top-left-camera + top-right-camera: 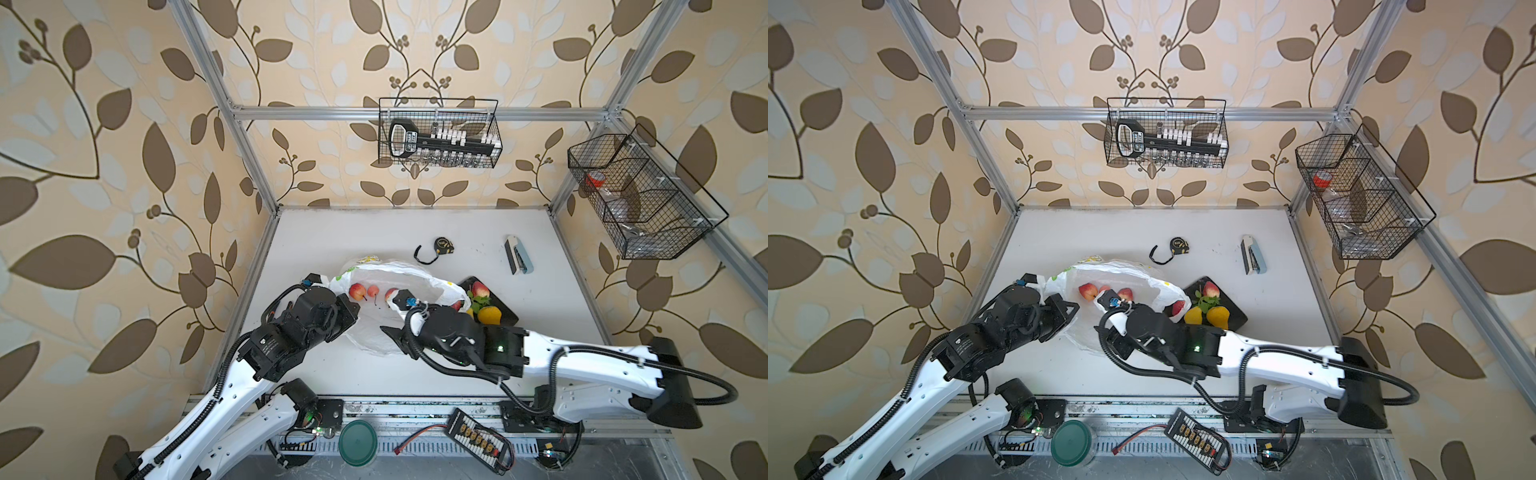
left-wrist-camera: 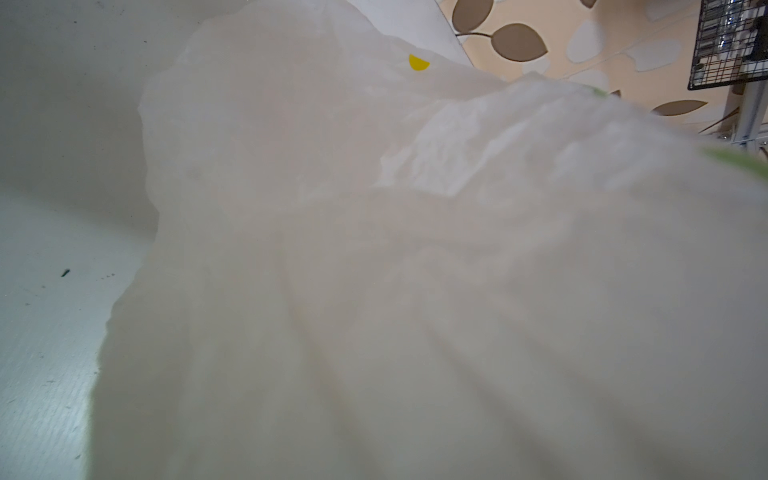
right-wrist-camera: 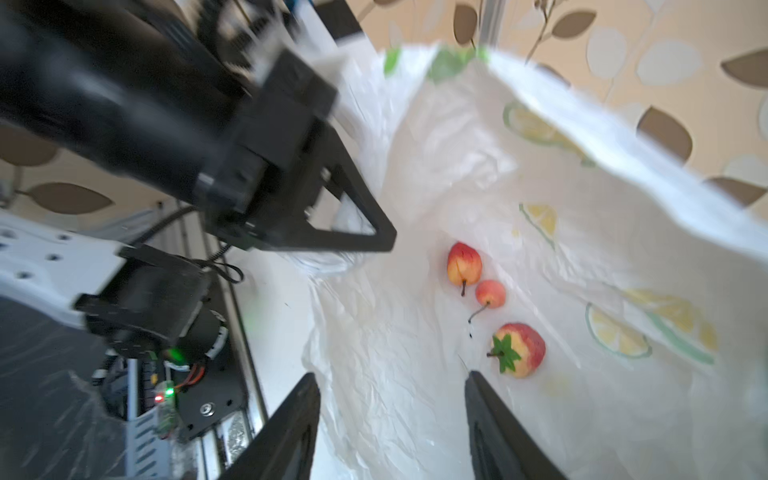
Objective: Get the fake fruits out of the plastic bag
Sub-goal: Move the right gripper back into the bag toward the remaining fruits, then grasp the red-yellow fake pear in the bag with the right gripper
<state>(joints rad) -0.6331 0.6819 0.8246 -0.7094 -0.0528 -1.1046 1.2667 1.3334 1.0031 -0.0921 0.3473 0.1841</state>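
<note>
**Bag-emptying with two arms, part done.** A large, thin, crinkled white plastic bag (image 1: 399, 272) printed with lemon slices lies on the white table (image 1: 415, 374). It sits left of the table's centre, about midway between the front and back edges, with its mouth gaping.

- **Left gripper** (image 3: 365, 232): the jaws are pressed together on a bunched fold of the bag's rim and hold it raised, so the mouth stands open.
- **Right gripper** (image 3: 392, 376): it reaches into the mouth with jaws spread and nothing between them.
- **Inside the bag**, resting on the lower film:
  - a small glossy red-yellow apple (image 3: 464, 264);
  - a pink cherry (image 3: 491, 293) just beside the apple;
  - a red strawberry with a green leaf cap (image 3: 519, 350), nearest the right gripper's fingertips.
- **Beside the bag**, toward the table's right edge: a flat black tray (image 1: 505, 309) carries more fruit, among them a yellow fruit (image 1: 489, 315).

**Handling, as a judgement.** The fruits look light, rigid and smooth, so a glancing pinch may send one rolling or squirting away. The strawberry is best taken across its broadest part, not by its leaves or stalk. The film is soft and slack and could get caught under a fingertip.
</note>
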